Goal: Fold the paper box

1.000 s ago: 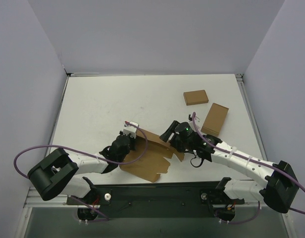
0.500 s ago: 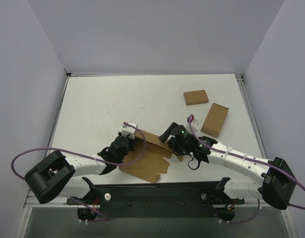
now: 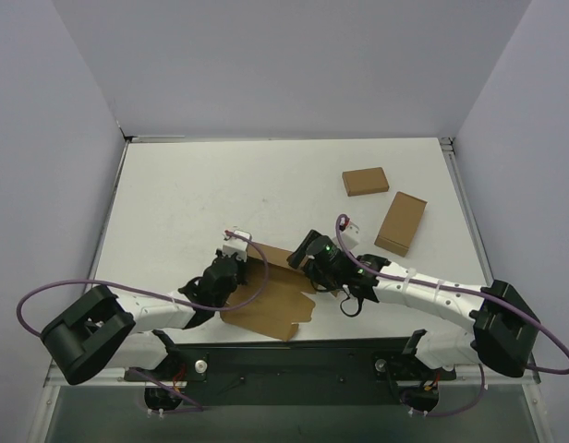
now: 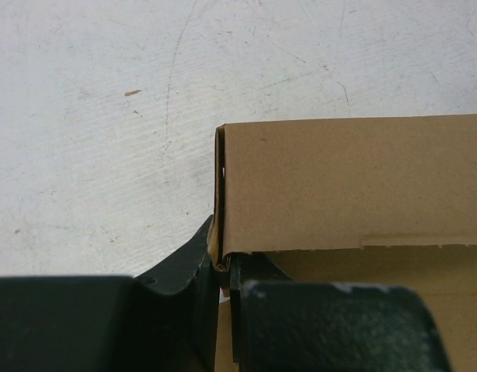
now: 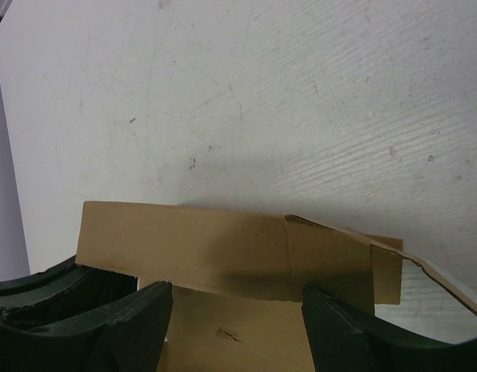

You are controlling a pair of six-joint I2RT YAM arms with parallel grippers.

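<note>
**Q:** What do we find at the left of the top view?

**A:** The left gripper (image 3: 246, 263), low over the near part of the table (image 3: 174, 194). Its jaws are clamped on the left end of a raised flap of the paper box (image 3: 271, 312). In the left wrist view we see its fingers (image 4: 180, 267) pinching the flap's corner edge. Bare tabletop runs beyond that edge.

**Q:** Where does the paper box lie?

**A:** It lies near the table's front edge, between the two arms. Most of it is flat, and one long flap stands up along its far side.

**Q:** And to the right?

**A:** The right gripper (image 3: 303, 254) is at the flap's right end, with its jaws apart. In the right wrist view its fingers (image 5: 107, 329) flank the cardboard, and we cannot tell whether they touch it. Farther right and back lie a small box (image 3: 365, 181) and a second small box (image 3: 401, 222), both well apart from the paper box. Bare tabletop spans the far and left parts.
</note>
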